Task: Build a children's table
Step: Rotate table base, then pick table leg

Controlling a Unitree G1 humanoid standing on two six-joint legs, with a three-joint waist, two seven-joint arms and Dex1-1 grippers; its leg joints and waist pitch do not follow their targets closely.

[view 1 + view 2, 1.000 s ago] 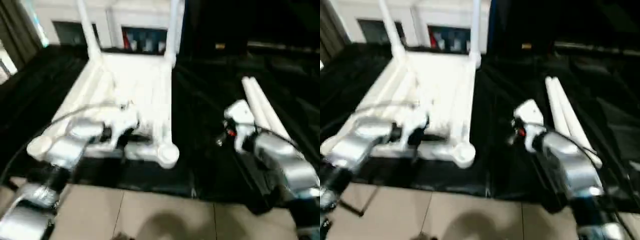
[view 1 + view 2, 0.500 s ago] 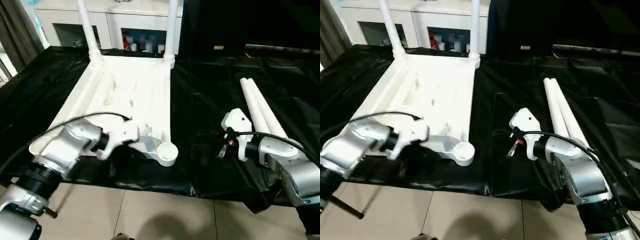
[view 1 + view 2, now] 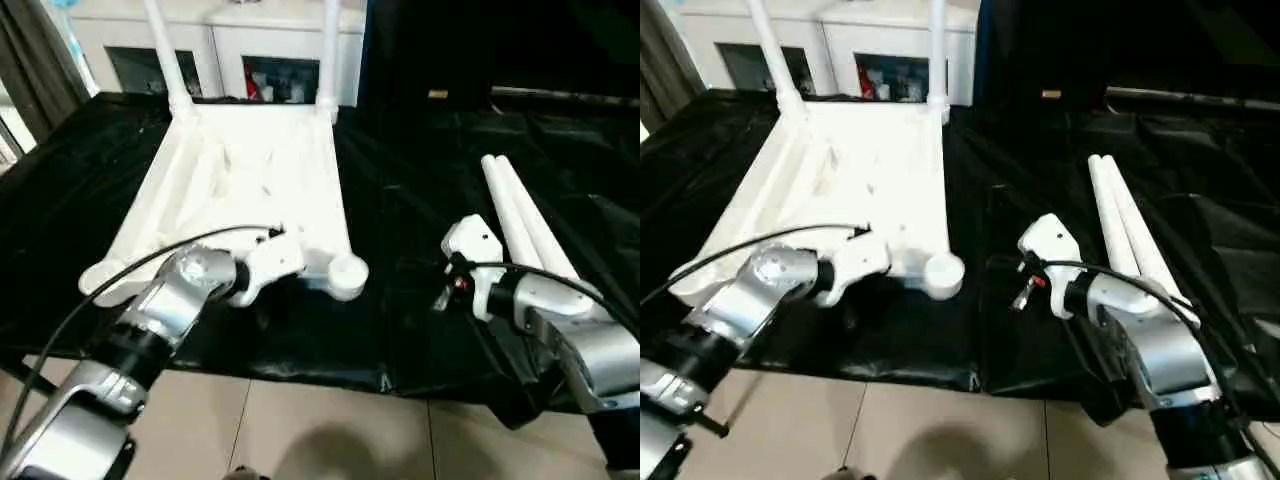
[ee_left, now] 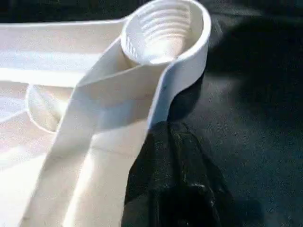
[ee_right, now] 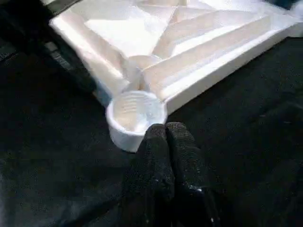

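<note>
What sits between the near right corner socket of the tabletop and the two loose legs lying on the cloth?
Bare black cloth and the right gripper, shut, between the corner socket and the loose legs; the left eye view shows it.

A white tabletop (image 3: 250,190), ribbed on its upturned underside, is seen on a black sheet (image 3: 420,230). White legs (image 3: 520,215) are laid on the same black sheet toward its right edge. The socket (image 4: 163,30) is white with ringed grooves inside. Silver forearms (image 3: 165,310) are ended in white wrist housings, and black fingers (image 5: 168,151) are shown. A beige tiled floor (image 3: 300,430) is seen below.
</note>
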